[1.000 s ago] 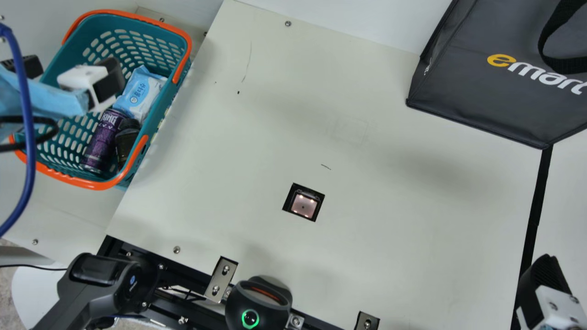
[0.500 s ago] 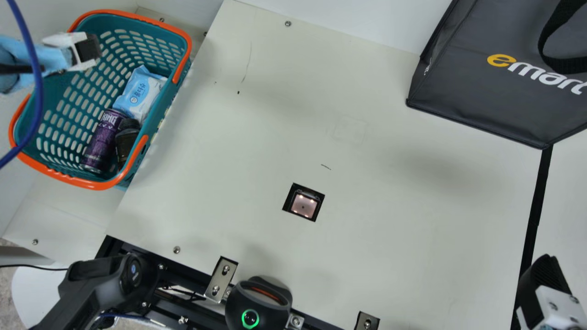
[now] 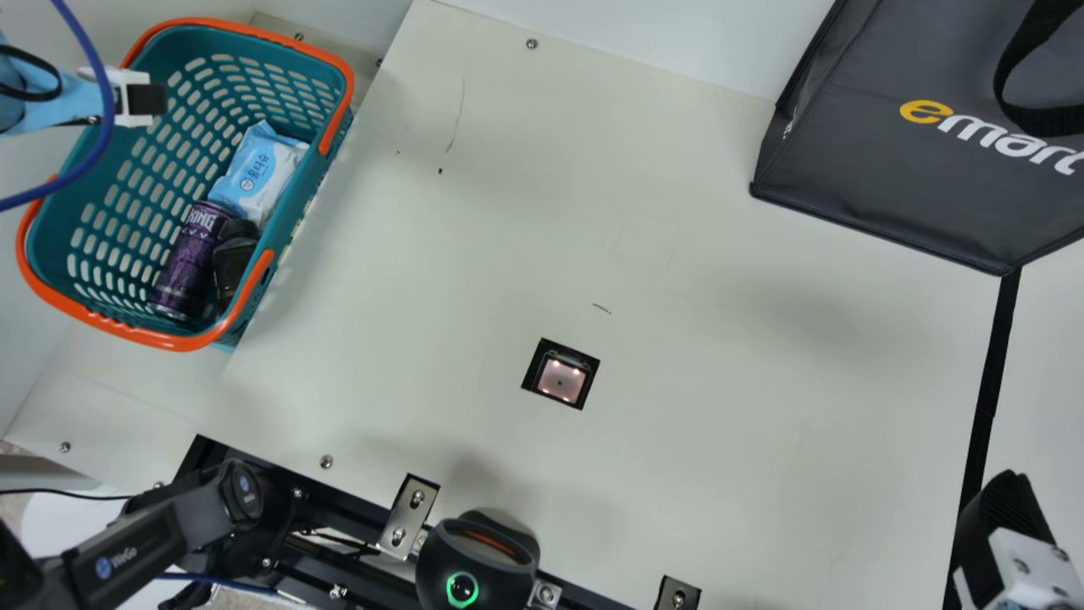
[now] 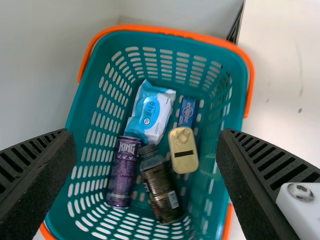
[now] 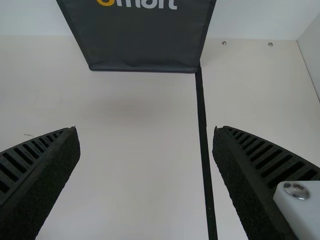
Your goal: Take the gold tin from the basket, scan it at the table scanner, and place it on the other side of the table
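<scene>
Left wrist view: the gold tin [image 4: 183, 152] is lying inside the teal basket [image 4: 170, 31], its ring-pull face turned up to the camera. The dark bottle [image 4: 162, 190] is resting close along one side of it, the small blue packet [image 4: 187, 112] is sitting just off one end, and the wet-wipe pack [image 4: 151, 112] and the purple can [image 4: 122, 172] are lying farther over. The left claw [image 4: 147, 135] is hovering above all this with its fingers wide apart and nothing between them, so the task seems to be standing at the approach, before any grasp.

The next move is likely calling for a descent centred on the tin rather than the bottle — one finger going into the slim gap beside the bottle, the other down between the tin and the basket's worktop-side wall. A careless angle could be catching the bottle's shoulder or the rim.

Scanning is waiting on that grip: the table scanner [image 3: 561, 379] is glowing in the worktop [image 3: 720, 407]. Over towards the dark grey shopping bag [image 3: 881, 127], where the tin is probably heading afterwards, the right claw [image 5: 145, 130] is hanging spread and empty.
</scene>
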{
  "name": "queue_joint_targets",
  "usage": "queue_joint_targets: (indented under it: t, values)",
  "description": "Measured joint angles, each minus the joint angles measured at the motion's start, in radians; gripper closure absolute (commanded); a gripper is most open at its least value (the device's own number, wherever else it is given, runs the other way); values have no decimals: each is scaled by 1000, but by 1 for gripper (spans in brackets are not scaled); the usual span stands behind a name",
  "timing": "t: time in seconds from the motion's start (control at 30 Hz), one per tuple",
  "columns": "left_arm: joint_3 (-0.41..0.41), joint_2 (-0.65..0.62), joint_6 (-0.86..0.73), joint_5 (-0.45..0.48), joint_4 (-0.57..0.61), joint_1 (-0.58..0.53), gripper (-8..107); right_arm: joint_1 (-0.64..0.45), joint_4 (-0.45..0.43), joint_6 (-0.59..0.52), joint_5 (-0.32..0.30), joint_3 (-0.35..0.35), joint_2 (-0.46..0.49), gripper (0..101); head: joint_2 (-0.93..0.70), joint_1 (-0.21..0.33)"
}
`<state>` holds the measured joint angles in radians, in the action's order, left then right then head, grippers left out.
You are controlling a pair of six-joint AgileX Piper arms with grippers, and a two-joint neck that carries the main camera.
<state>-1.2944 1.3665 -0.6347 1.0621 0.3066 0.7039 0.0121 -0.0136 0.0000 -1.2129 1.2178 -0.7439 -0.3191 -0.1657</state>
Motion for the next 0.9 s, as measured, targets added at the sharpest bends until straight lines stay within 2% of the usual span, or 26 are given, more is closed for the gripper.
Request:
queue_joint_targets:
  t: [0.37, 0.9]
  values:
    - [-25, 181, -120, -38, -11, -10, 9, 0, 0, 0, 0, 0, 0, 6, 0, 0]
    - [-64, 424, -154, -83, -60, -54, 9, 0, 0, 0, 0, 0, 0, 6, 0, 0]
